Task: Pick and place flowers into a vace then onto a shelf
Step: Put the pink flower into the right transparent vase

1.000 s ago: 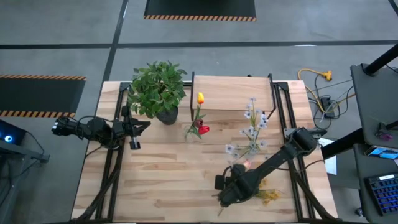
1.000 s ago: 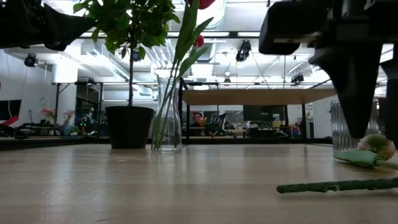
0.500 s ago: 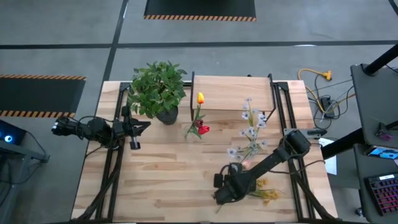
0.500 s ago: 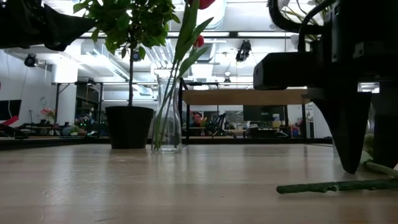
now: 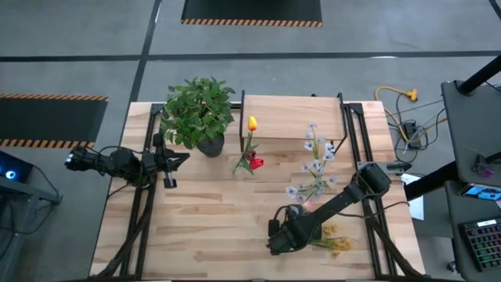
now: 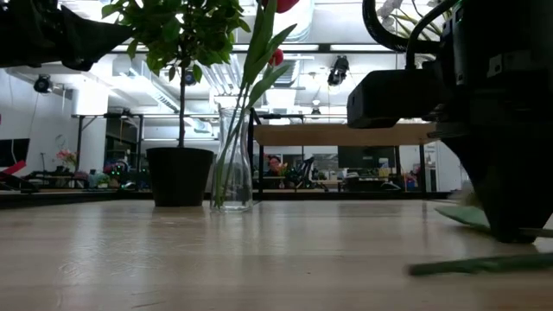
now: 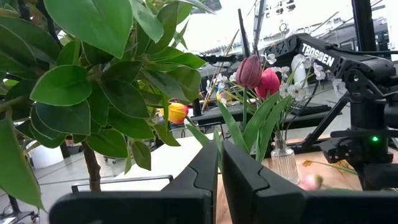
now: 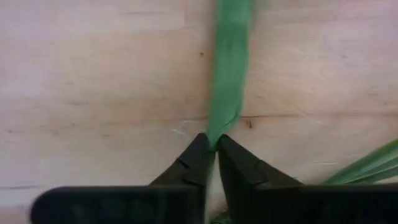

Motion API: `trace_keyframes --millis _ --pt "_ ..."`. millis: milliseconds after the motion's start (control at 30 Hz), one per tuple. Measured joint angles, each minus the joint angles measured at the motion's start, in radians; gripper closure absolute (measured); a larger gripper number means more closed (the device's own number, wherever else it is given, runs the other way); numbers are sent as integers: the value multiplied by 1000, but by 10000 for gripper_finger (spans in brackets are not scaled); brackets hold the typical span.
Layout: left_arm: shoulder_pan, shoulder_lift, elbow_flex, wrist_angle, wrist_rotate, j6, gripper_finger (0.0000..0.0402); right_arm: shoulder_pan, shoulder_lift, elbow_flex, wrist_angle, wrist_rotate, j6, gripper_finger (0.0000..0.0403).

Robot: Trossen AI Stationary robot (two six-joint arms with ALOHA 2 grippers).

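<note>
A clear glass vase [image 5: 244, 166] [image 6: 233, 164] at mid-table holds red, maroon and yellow tulips [image 5: 251, 142]. Pale white-lilac sprigs [image 5: 316, 160] stand to its right. A pink bud [image 5: 310, 205] and yellow clusters [image 5: 337, 244] lie on the tabletop. The pale wooden shelf [image 5: 293, 117] stands at the far edge. My right gripper [image 5: 275, 244] [image 8: 212, 144] is down at the tabletop near the front, shut on a green stem or leaf [image 8: 229, 68]. My left gripper [image 5: 182, 157] [image 7: 219, 152] is shut and empty, level, beside the potted plant. My right gripper pinches the end of a flat green stem or leaf [image 8: 214, 132] between its two fingertips. The fingers point down from above. The green strip lies flat on the tabletop and runs away from the fingertips. Which flower it belongs to, the gripper hides.
A bushy green plant in a dark pot [image 5: 200, 113] stands at the far left, next to my left gripper. Another green stem [image 6: 484, 263] lies on the table by my right gripper. The wood at the table's near left is bare [image 5: 196, 235].
My right gripper has gone down to the tabletop and a little toward the table's left edge. Its fingers have come together on the green strip. The stem lying in front of it has slid a little along the table.
</note>
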Motion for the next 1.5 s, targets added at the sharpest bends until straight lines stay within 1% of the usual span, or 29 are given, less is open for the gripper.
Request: trace_keyframes --millis 67,200,267,367,467,533,600,733,800,1033,1200,1267,1367,1400,1500 --pt "0 0 0 0 0 0 397 0 -3 0 0 -5 -21 387" --pt "0 0 0 0 0 0 397 1 -11 0 -2 -8 -47 390" --pt "0 0 0 0 0 0 397 4 -19 6 -6 -13 -85 391" --pt "0 0 0 0 0 0 397 6 -35 33 -6 16 -148 391" --pt "0 0 0 0 0 0 397 4 -45 63 -8 86 -214 391" --pt "0 0 0 0 0 0 397 3 -52 87 -7 148 -272 392" --pt "0 0 0 0 0 0 397 6 -61 121 -6 214 -388 392" --pt "0 0 0 0 0 0 397 32 -64 210 34 387 -765 392" --pt "0 0 0 1 0 0 397 49 -61 252 56 479 -911 392" --pt "0 0 -1 6 0 0 397 129 -63 407 53 798 -1256 392" --pt "0 0 -1 39 0 0 397 244 -65 507 50 1001 -1489 392" --pt "0 0 -1 62 0 0 397 300 -69 518 33 1094 -1546 392" --pt "0 0 -1 99 0 0 397 378 -89 498 -27 1196 -1515 392" --pt "0 0 -1 112 0 0 397 399 -99 486 -48 1211 -1478 392" --pt "0 0 -1 154 0 0 397 441 -124 449 -90 1207 -1352 392"
